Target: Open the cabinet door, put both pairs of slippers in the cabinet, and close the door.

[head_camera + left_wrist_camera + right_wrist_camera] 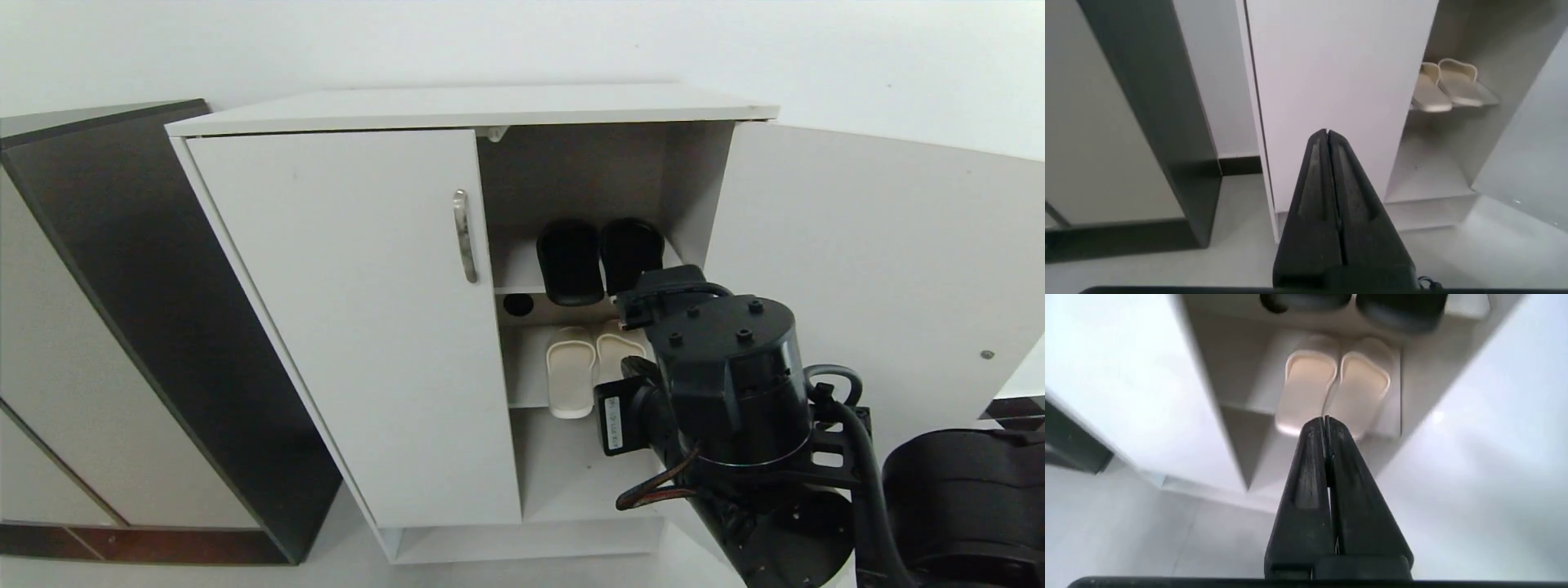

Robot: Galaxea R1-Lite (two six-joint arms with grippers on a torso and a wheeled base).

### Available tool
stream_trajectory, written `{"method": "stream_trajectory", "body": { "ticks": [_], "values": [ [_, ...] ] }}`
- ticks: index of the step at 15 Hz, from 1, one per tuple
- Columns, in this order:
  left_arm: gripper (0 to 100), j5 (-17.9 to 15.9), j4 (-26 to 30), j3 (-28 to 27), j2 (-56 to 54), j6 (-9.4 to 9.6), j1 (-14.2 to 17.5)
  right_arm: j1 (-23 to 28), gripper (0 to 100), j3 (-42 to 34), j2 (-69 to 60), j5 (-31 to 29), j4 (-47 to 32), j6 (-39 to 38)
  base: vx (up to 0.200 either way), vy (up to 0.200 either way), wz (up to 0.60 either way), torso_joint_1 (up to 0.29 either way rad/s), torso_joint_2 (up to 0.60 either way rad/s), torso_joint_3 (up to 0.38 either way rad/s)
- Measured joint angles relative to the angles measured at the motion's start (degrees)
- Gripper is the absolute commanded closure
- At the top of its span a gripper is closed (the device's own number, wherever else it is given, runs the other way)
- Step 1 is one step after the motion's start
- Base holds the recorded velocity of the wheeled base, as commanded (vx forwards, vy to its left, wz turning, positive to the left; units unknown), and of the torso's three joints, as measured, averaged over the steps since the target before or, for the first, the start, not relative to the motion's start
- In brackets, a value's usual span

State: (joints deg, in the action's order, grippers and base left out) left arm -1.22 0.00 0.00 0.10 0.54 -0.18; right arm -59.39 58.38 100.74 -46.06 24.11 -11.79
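The white cabinet (457,106) has its right door (857,261) swung wide open and its left door (343,327) closed. A black pair of slippers (600,257) lies on the upper shelf, toes inward. A cream pair of slippers (571,367) lies on the shelf below. My right gripper (1327,420) is shut and holds nothing, a short way out from the cream slippers (1335,380), with the black pair (1396,306) above them. My left gripper (1327,135) is shut and holds nothing, low in front of the closed left door (1339,73); the cream slippers (1449,82) lie off to one side.
A metal handle (464,237) runs down the closed door's inner edge. A dark panel of a neighbouring unit (163,310) stands close to the cabinet's left. My right arm (727,376) covers the lower right of the opening. The bottom compartment (571,474) holds nothing.
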Motion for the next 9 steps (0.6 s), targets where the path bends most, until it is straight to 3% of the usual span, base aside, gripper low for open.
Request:
{"method": "stream_trajectory", "body": {
  "ticks": [9],
  "values": [
    [100,0.0,0.0,0.0,0.0,0.0,0.0,0.0,100,-0.5,0.0,0.0,0.0,0.1,-0.2,0.0,0.0,0.002,0.0,0.003]
  ]
}}
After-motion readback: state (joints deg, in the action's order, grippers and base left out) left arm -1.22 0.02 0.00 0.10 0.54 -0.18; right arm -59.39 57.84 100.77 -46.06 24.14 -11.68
